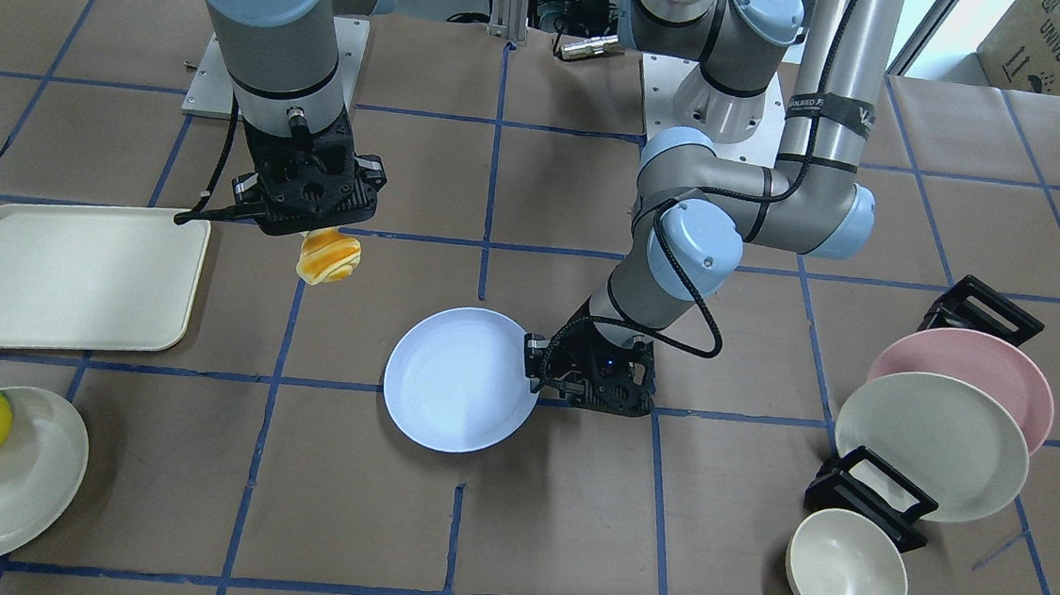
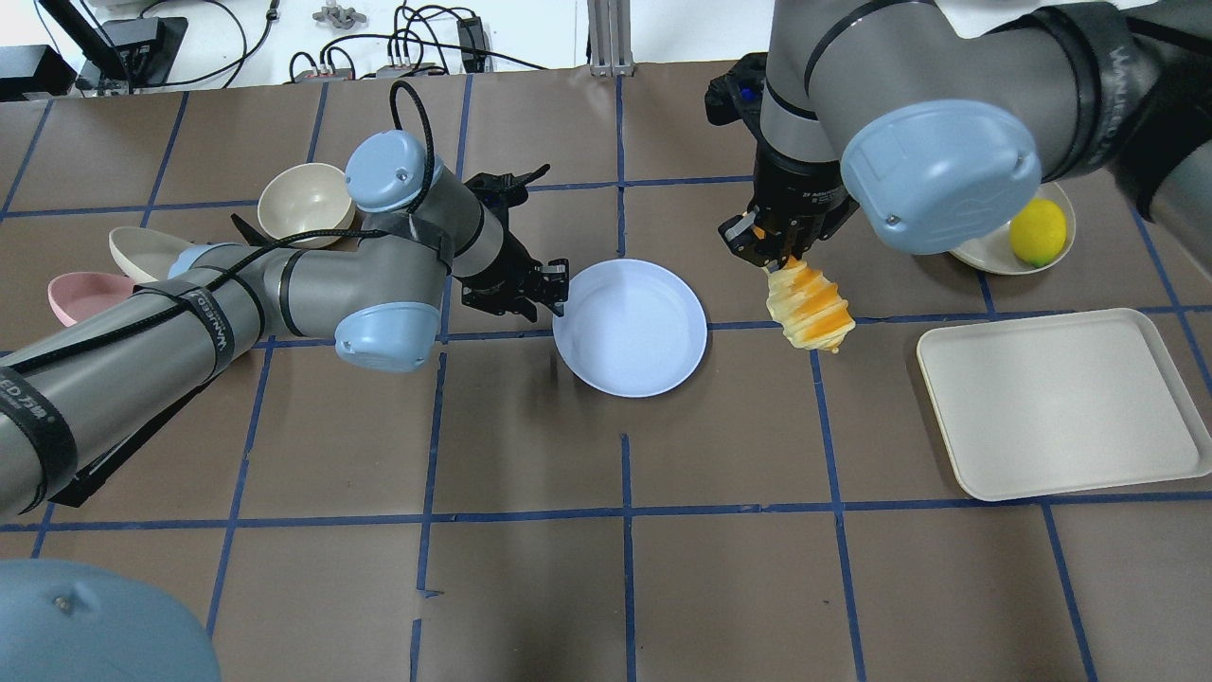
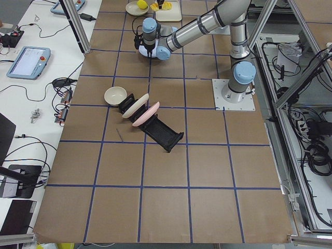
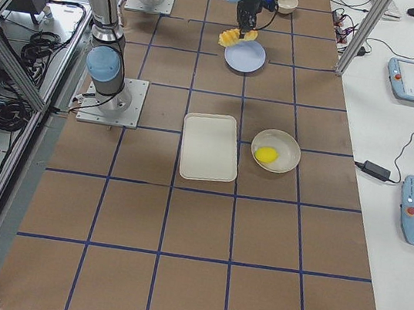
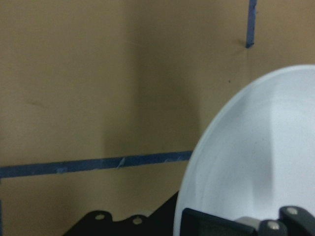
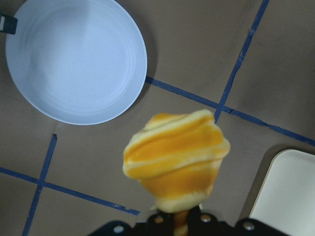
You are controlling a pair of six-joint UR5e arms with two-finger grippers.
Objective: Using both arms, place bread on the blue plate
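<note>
The bread [image 2: 807, 308], a ridged orange and cream loaf, hangs by one end from my right gripper [image 2: 772, 256], which is shut on it above the table. It hangs to the right of the blue plate [image 2: 630, 327], apart from it. In the front view the bread [image 1: 330, 258] sticks out below the right gripper [image 1: 310, 209]. The right wrist view shows the bread [image 6: 177, 157] with the blue plate [image 6: 74, 59] beyond it. My left gripper [image 2: 554, 292] is opening at the plate's left rim, with the plate [image 1: 462, 377] still tipped up on that side. The left wrist view shows one of its fingers [image 5: 211, 227] over the rim [image 5: 206, 147].
A cream tray [image 2: 1060, 403] lies right of the bread. A yellow lemon [image 2: 1037, 232] sits on a cream plate [image 2: 985, 251] behind it. A cream bowl [image 2: 305, 204], a cream plate [image 1: 930, 442] and a pink plate [image 1: 969, 365] in black racks stand on my left side.
</note>
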